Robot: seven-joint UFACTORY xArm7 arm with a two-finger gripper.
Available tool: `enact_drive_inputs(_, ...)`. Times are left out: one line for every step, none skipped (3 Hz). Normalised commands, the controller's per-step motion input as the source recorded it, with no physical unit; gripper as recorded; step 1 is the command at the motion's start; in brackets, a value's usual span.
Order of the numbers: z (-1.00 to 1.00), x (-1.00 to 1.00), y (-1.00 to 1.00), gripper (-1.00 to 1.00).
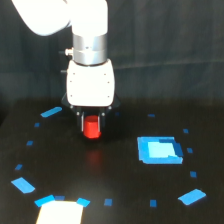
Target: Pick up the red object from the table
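The red object [91,128], a small bright red-orange block, sits between the two dark fingers of my gripper [91,132] below the white wrist body. The gripper is shut on it, one finger on each side. The block hangs a little above the black table [120,172], and a faint red glow shows on the surface just under it. The upper part of the block shows below the gripper body.
A large bright blue rectangular patch [159,150] lies at the exterior view's right. Small blue tape marks [50,112] dot the table in a ring. A bright white patch [60,213] lies at the bottom edge. A dark curtain hangs behind.
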Motion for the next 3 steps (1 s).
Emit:
enact_drive_inputs(0.96,0.21,0.03,-1.00)
enact_drive_inputs(1.00,0.19,0.19,-0.54)
enact_drive_inputs(0.96,-0.36,0.06,-1.00)
